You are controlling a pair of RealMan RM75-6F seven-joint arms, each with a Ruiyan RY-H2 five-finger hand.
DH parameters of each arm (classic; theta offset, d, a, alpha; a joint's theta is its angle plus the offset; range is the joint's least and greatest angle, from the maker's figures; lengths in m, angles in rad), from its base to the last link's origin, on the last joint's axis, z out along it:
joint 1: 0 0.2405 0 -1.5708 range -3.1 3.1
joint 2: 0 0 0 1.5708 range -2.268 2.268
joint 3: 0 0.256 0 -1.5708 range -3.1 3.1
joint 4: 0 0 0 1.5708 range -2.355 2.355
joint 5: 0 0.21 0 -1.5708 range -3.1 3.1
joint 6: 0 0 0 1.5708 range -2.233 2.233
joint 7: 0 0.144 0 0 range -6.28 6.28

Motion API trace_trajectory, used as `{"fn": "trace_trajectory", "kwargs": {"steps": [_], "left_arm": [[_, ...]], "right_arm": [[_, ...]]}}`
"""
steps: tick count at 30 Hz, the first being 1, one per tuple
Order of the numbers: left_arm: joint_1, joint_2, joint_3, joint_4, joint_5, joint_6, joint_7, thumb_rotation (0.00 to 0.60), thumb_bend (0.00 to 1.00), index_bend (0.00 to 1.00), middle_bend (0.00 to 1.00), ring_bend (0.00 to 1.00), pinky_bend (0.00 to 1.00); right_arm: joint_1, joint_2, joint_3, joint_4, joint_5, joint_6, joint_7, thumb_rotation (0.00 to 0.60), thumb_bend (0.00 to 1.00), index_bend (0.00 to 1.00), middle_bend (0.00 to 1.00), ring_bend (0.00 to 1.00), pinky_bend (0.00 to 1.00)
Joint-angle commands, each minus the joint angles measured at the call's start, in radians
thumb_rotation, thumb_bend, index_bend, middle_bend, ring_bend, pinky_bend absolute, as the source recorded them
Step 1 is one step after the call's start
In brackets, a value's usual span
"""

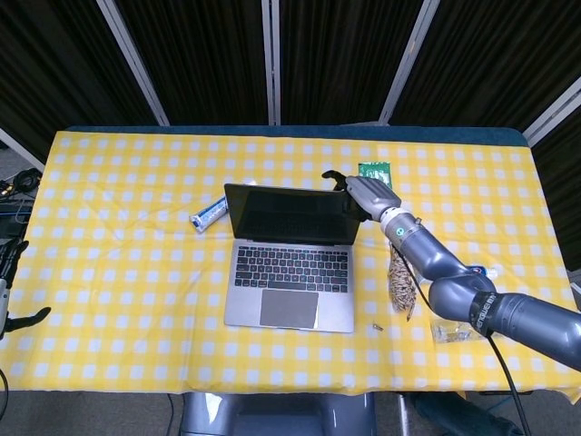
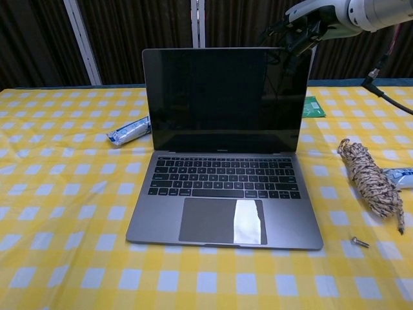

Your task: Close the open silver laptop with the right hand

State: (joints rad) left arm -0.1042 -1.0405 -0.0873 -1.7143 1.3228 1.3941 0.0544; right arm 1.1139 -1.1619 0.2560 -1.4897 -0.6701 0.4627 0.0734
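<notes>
Right hand [image 1: 368, 193] at the laptop [image 1: 290, 259] lid's far right corner
Fingers touch the top edge, grasping nothing; stiff hinged lid, fragile screen, push there gently

A table [image 1: 109, 363] draped in a yellow-and-white checked cloth [image 2: 58, 213] fills the scene — behind it, from ten to two o'clock, dark pleated curtains [image 1: 200, 64] hang between pale metal posts [image 1: 132, 62] — lit evenly from above.

No lettering is legible on the laptop [image 2: 222, 168] or packets.
</notes>
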Motion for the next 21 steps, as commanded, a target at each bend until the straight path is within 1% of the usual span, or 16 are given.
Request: {"fn": "trace_trajectory", "kwargs": {"steps": [1, 4, 10, 12, 15, 21], "left_arm": [[0.000, -0.001, 0.001, 0.000, -0.001, -0.001, 0.002, 0.600, 0.00, 0.00, 0.00, 0.00, 0.00], [-0.001, -0.001, 0.001, -0.001, -0.001, -0.001, 0.003, 0.600, 0.00, 0.00, 0.00, 0.00, 0.00], [-0.002, -0.002, 0.005, -0.006, -0.003, -0.004, 0.012, 0.600, 0.00, 0.00, 0.00, 0.00, 0.00], [-0.001, -0.002, 0.006, -0.009, -0.002, -0.003, 0.015, 0.600, 0.00, 0.00, 0.00, 0.00, 0.00], [-0.002, -0.003, 0.007, -0.011, -0.002, -0.003, 0.017, 0.600, 0.00, 0.00, 0.00, 0.00, 0.00], [-0.002, -0.003, 0.008, -0.013, 0.000, -0.003, 0.018, 0.600, 0.00, 0.00, 0.00, 0.00, 0.00]], "right_arm": [[-0.016, 0.018, 0.015, -0.029, -0.035, -0.005, 0.020, 0.600, 1.00, 0.16, 0.37, 0.35, 0.36], [-0.034, 0.034, 0.027, -0.058, -0.076, -0.009, 0.040, 0.600, 1.00, 0.16, 0.37, 0.35, 0.36], [-0.079, 0.086, 0.038, -0.155, -0.212, -0.025, 0.059, 0.600, 1.00, 0.18, 0.37, 0.35, 0.36], [-0.097, 0.102, 0.039, -0.203, -0.272, -0.024, 0.060, 0.600, 1.00, 0.18, 0.37, 0.35, 0.36], [-0.118, 0.116, 0.037, -0.247, -0.341, -0.013, 0.061, 0.600, 1.00, 0.18, 0.37, 0.35, 0.36], [-0.142, 0.132, 0.025, -0.305, -0.439, 0.004, 0.052, 0.600, 1.00, 0.18, 0.36, 0.35, 0.36]]}}
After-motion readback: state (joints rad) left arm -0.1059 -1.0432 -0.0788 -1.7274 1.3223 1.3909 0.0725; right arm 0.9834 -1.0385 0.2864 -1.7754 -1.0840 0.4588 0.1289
